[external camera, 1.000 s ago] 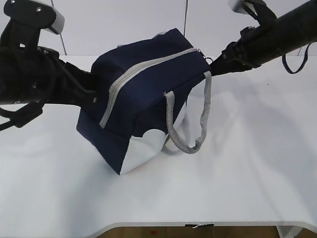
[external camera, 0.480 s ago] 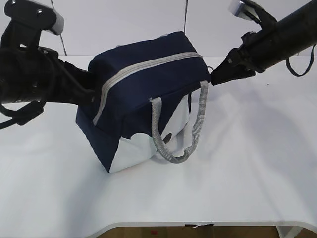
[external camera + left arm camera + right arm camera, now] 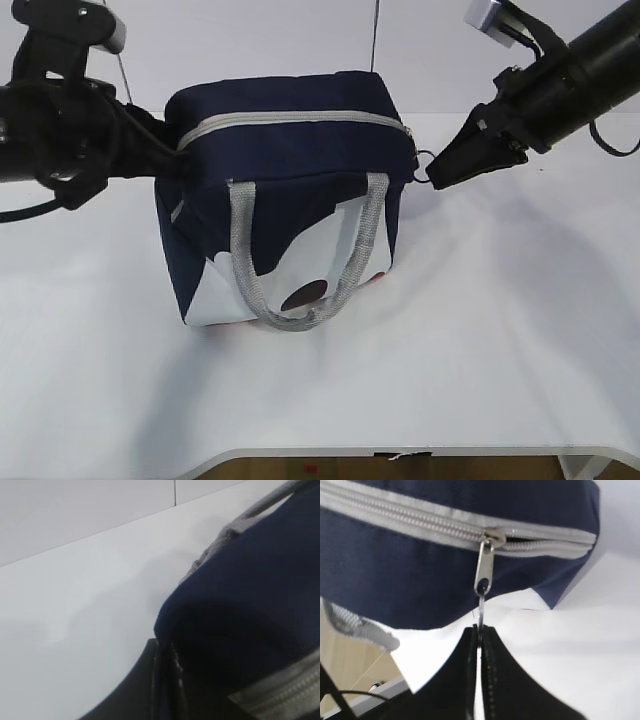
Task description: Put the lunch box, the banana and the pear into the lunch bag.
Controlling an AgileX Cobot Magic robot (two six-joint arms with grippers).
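The navy lunch bag stands upright in mid table, its grey zipper closed across the top and a grey handle hanging down its front. My left gripper is shut on the bag's left top edge; in the left wrist view the navy fabric is pinched between the jaws. My right gripper is shut on the metal ring pull at the zipper's right end, by the slider. The lunch box, the banana and the pear are not in view.
The white table spreads around the bag, with its front edge near the bottom. A white wall stands behind. Both black arms reach in from the upper corners.
The bag has turned from a tilted, corner-on pose to upright and square, front handle facing me. Both grippers kept their hold; the right one moved slightly right and down.
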